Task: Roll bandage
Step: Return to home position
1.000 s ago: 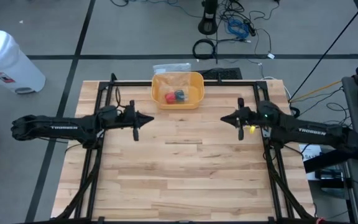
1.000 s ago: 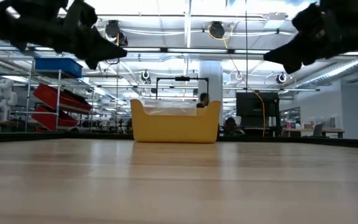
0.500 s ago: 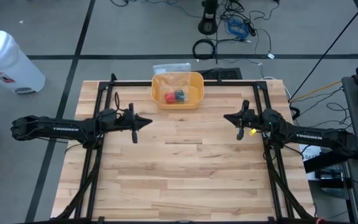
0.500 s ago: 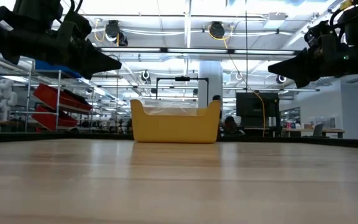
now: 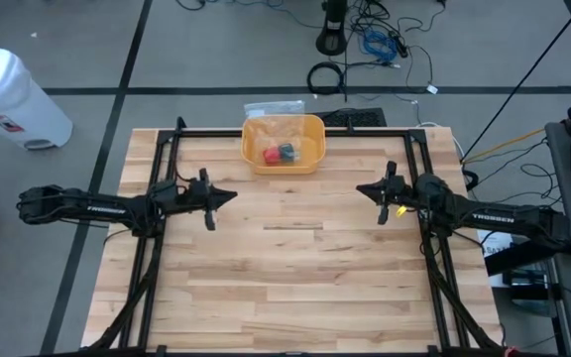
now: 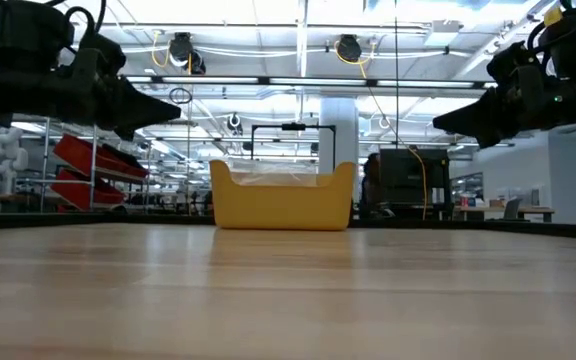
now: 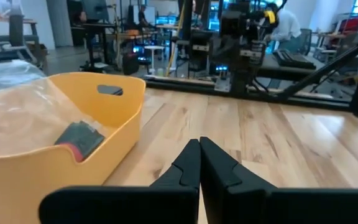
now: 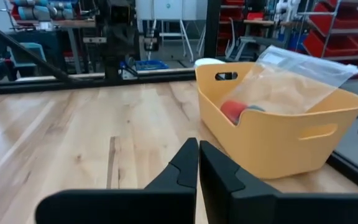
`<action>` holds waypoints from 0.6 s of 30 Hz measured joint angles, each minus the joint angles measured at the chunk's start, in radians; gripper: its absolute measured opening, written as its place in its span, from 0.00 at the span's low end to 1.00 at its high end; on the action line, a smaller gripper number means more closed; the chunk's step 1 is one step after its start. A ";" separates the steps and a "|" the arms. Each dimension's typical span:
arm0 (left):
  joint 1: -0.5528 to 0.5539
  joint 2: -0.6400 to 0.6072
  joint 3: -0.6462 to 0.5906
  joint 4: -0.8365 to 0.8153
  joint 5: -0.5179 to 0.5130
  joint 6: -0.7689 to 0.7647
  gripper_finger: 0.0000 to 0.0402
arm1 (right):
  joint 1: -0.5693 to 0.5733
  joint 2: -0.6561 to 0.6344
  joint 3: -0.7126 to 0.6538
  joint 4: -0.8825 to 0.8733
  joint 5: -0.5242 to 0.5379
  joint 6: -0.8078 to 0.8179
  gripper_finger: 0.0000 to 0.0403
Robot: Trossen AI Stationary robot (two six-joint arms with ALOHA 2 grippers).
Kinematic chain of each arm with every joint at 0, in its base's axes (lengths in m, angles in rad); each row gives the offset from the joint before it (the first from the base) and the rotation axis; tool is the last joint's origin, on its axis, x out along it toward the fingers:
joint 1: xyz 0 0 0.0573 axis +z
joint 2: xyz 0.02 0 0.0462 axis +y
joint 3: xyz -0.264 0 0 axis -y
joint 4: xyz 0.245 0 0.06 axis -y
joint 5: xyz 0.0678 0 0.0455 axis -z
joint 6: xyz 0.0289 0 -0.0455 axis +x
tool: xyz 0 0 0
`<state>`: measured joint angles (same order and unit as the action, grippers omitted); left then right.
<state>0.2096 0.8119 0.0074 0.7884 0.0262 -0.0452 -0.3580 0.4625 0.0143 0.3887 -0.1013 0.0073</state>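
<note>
Yellow is what jumps out here: the yellow plastic bin [image 5: 249, 149] sits at the top middle of the overhead shot, on the far edge of the light wooden table [image 5: 295, 268]. The clear plastic zip bag [image 5: 278, 127] is lying in it. Inside the bag you can make out the dark green roll of bandage [image 5: 286, 151] with a red roll [image 5: 270, 155] right beside it. So the packed bag is where it belongs.

What's changed over the last second is just the arms backing off. The left gripper [image 5: 228, 195] has slid back toward the left side of the overhead frame and sits lower in the table-level shot than it did. The right gripper [image 5: 363, 187] shifted only slightly toward the right first. In the last half second it hardly shifts from above, only dropping a touch in the low shot.

Both are well apart from the bin, hanging over bare wood at mid-height of the frame, tips pointing at each other. Each wrist cam shows its fingers pressed together with nothing between them, so neither is carrying anything.

Looks like the job itself is finished and this is just parking. The left arm probably has a bit more travel before it settles.
</note>
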 joint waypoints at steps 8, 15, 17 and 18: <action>0.000 -0.079 0.000 0.002 0.006 0.043 0.00 | 0.000 -0.025 0.000 -0.009 -0.023 -0.005 0.00; -0.001 -0.209 0.000 -0.118 -0.001 -0.028 0.00 | 0.000 -0.124 0.000 -0.051 -0.062 0.022 0.00; -0.003 -0.246 0.000 -0.160 -0.002 -0.045 0.00 | 0.000 -0.161 0.000 -0.079 -0.062 0.027 0.00; -0.003 -0.263 0.000 -0.182 -0.003 -0.051 0.00 | 0.000 -0.180 0.000 -0.098 -0.062 0.032 0.00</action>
<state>0.2062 0.5488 0.0074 0.6060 0.0233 -0.0957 -0.3580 0.2821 0.0143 0.2910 -0.1632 0.0388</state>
